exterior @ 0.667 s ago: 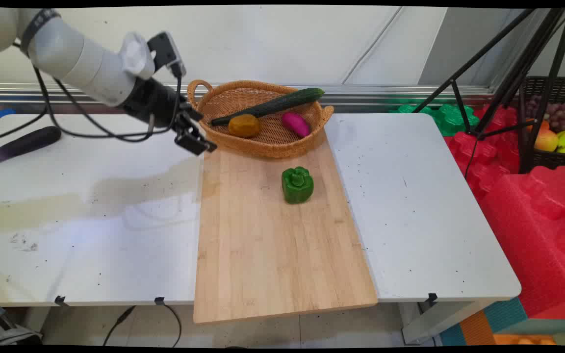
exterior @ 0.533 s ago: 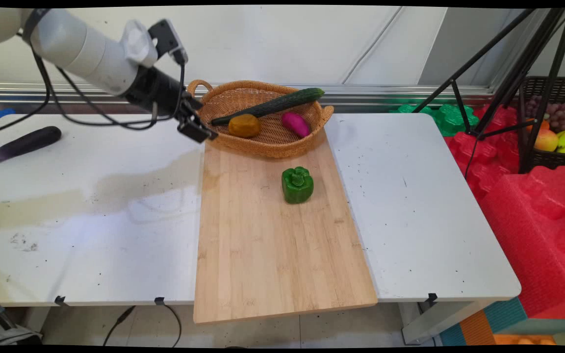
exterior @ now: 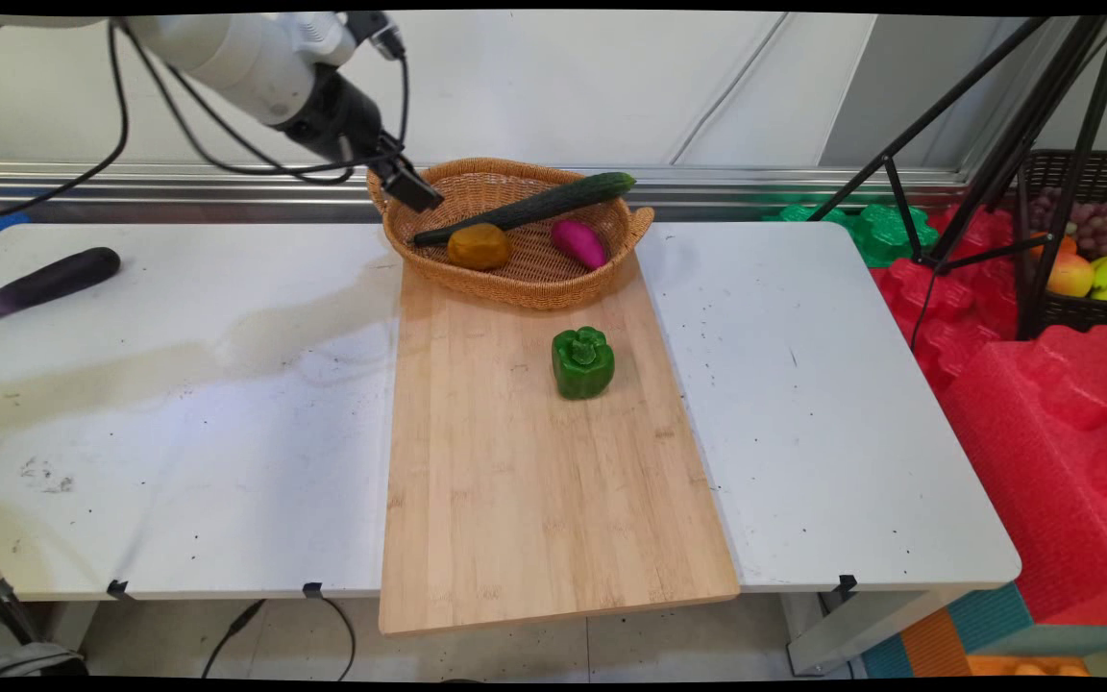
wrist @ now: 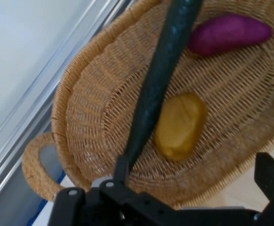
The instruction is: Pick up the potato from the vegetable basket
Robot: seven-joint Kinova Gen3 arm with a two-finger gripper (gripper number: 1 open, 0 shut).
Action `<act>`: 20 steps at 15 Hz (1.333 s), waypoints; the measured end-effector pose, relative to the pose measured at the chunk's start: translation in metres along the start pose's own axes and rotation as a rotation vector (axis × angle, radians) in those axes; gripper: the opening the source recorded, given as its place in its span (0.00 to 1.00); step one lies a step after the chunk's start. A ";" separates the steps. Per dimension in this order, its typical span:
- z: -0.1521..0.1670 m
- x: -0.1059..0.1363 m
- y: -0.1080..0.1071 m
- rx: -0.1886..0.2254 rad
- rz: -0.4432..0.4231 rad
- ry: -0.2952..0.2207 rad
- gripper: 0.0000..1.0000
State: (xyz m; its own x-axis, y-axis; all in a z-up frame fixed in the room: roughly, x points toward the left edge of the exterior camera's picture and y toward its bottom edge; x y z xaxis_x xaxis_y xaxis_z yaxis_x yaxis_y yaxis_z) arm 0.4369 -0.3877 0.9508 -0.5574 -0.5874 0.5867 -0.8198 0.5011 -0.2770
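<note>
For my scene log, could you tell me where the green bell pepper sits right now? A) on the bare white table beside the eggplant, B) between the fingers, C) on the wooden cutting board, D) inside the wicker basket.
C: the green bell pepper stands on the wooden cutting board, just in front of the wicker basket.

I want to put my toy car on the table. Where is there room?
The wooden board is bare in front of the green pepper. The white table right of the board is bare too, and the left side in front of the eggplant. The basket is crowded: cucumber, potato, purple sweet potato, with the end effector above its left rim.
</note>
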 end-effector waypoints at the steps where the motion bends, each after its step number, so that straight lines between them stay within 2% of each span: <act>1: 0.009 0.006 -0.003 0.004 -0.004 -0.012 1.00; 5: 0.046 0.023 -0.012 -0.002 0.003 -0.063 1.00; 10: 0.098 0.035 -0.018 -0.048 0.017 -0.135 1.00; 16: 0.154 0.043 -0.016 -0.127 0.040 -0.193 1.00; 20: 0.180 0.045 -0.016 -0.155 0.040 -0.224 1.00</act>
State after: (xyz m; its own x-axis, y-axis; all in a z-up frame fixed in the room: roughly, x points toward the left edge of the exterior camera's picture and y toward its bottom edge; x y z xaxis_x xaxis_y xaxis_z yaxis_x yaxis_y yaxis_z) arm 0.4013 -0.5358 0.8447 -0.6183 -0.6822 0.3902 -0.7762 0.6080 -0.1669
